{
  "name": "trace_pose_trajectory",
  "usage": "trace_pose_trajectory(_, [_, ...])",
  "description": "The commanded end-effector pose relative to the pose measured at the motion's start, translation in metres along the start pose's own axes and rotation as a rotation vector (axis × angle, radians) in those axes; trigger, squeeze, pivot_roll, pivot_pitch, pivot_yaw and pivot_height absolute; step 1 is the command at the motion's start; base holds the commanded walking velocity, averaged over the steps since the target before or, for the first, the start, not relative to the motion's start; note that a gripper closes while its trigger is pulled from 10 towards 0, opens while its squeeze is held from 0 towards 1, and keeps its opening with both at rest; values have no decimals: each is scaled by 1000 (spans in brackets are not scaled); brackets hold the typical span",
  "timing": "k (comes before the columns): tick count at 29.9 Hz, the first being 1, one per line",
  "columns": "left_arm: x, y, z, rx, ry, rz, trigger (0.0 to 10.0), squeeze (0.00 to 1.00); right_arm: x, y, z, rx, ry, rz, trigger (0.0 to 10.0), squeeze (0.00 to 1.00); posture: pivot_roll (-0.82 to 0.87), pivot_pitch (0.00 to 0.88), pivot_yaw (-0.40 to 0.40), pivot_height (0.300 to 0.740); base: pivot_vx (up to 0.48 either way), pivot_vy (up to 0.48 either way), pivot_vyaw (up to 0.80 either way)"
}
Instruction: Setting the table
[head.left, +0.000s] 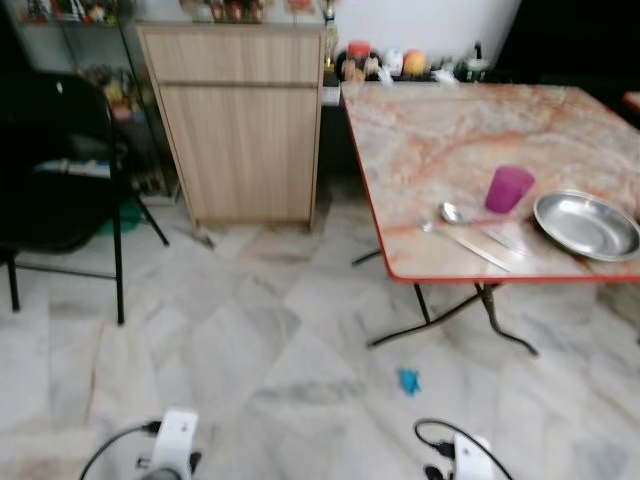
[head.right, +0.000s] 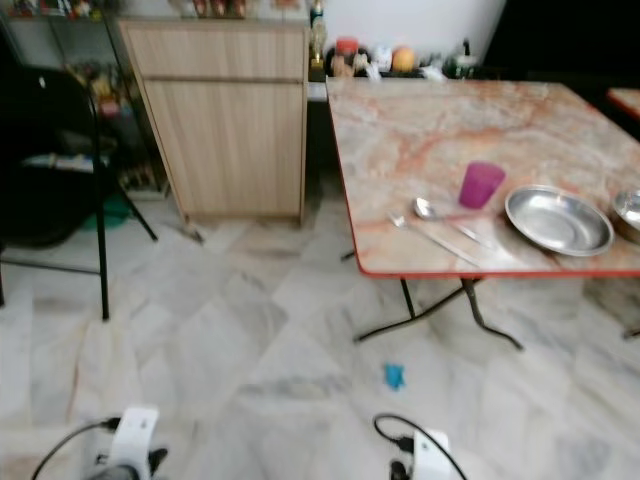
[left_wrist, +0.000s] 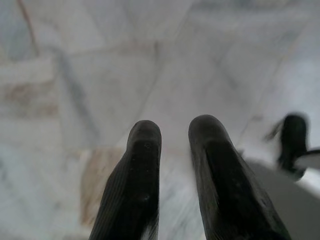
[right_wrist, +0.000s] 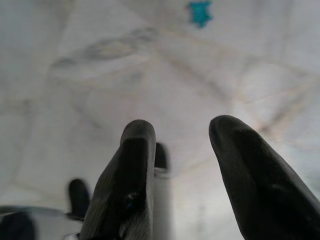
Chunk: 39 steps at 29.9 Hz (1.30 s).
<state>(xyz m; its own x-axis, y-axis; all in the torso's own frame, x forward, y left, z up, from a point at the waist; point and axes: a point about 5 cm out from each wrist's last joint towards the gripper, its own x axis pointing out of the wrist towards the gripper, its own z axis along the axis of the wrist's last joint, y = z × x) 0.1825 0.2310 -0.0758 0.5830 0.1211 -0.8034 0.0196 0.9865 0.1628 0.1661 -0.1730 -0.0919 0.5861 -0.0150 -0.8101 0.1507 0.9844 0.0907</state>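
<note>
standing in the right half of the head view, the marble-patterned surface (head.left: 450, 140) with a red rim carries the table things near its front edge: a pink cup (head.left: 509, 189) upright, a round metal plate (head.left: 586, 224) just to its right, and a spoon (head.left: 470, 220) and a second long utensil (head.left: 465, 245) lying slantwise to the left of the plate, in front of the cup. at the right edge of the right eye view part of another metal dish (head.right: 628, 212) shows beside the plate. under the surface are black folding legs (head.left: 450, 315), and a small blue scrap (head.left: 408, 380) lies on the pale tiled floor (head.left: 250, 340) below. a light wooden cabinet (head.left: 240, 120) stands in the upper middle, a black folding chair (head.left: 60, 170) at the left. both arms hang low at the bottom edge of the head views. the left gripper (left_wrist: 175, 131) points at bare floor, its fingers (left_wrist: 142, 165) narrowly parted and holding nothing. the right gripper (right_wrist: 182, 131) also hangs over the floor, its fingers (right_wrist: 135, 165) spread wider and empty, with the blue scrap at the top of its wrist view.
</note>
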Motion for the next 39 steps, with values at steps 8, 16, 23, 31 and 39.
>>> trace_pose_trajectory(8, [1,-6,2,11,2,-12,10000,0,-1,-8,-1,-8,1,-23,10000,0,116,39,-30,740,0,0,0])
trace_pose_trajectory(16, [1,-5,2,23,-1,-14,10000,0,-1,-7,-3,-13,5,-23,10000,0,122,34,-29,740,0,-172,0])
trace_pose_trajectory(23, [1,-4,2,23,-1,-13,10000,0,-1,-6,-3,-5,8,-16,10000,0,123,31,-31,740,0,-294,-379])
trace_pose_trajectory(31, [1,-7,1,19,-1,-16,10000,0,-1,-7,-1,-8,-5,-23,10000,0,122,33,-34,740,0,-298,-406])
trace_pose_trajectory(39, [1,-8,0,17,1,-15,10000,0,-1,-8,-1,-11,-1,-27,10000,0,123,35,-35,740,0,-303,0])
